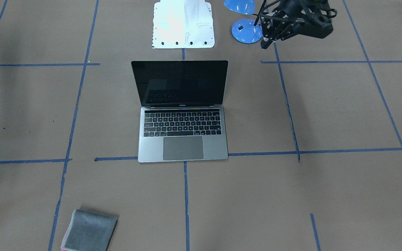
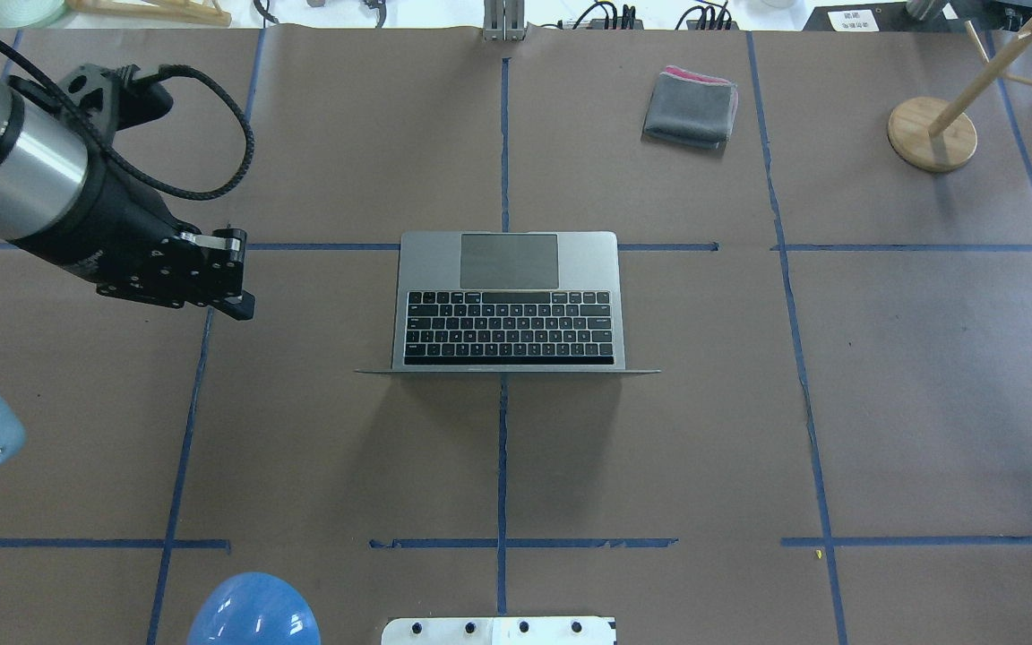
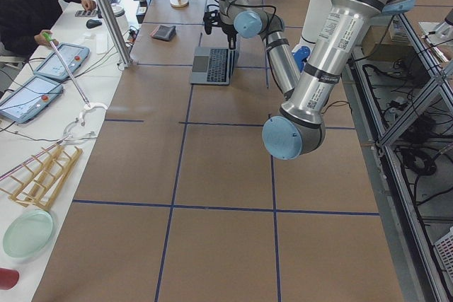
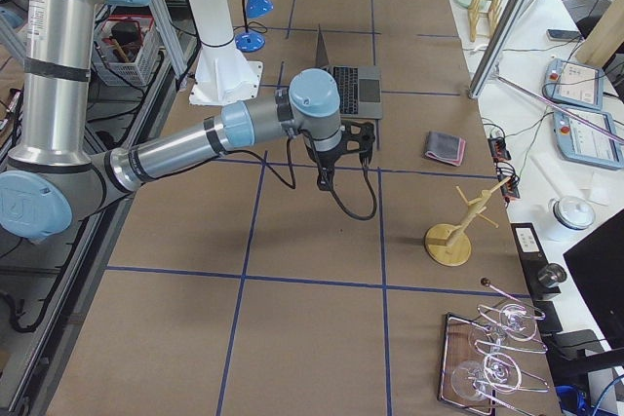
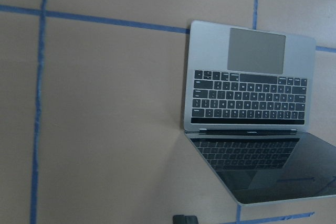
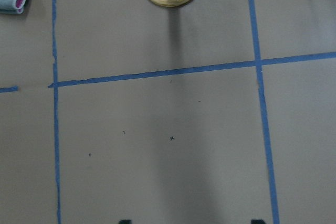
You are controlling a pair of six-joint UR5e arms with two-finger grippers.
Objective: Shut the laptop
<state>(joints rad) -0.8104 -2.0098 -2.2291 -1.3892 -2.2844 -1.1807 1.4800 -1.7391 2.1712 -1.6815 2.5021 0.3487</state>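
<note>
The laptop point(image 1: 183, 139) lies open in the middle of the table, its black screen upright and its keyboard and trackpad showing. It also shows in the overhead view point(image 2: 509, 269), the right-side view point(image 4: 356, 90) and the left wrist view point(image 5: 247, 108). My left gripper point(image 2: 236, 305) hangs to the left of the laptop, apart from it, and looks shut and empty. It shows in the front view point(image 1: 265, 44) too. My right gripper point(image 4: 325, 180) hovers over bare table to the right of the laptop. Its fingertips point(image 6: 124, 222) stand wide apart, open and empty.
A folded grey cloth point(image 2: 691, 107) lies at the far right of the laptop. A wooden stand point(image 2: 931, 134) is at the far right corner. A blue lamp point(image 1: 246, 30) and the white robot base plate point(image 1: 183, 24) sit on the robot's side.
</note>
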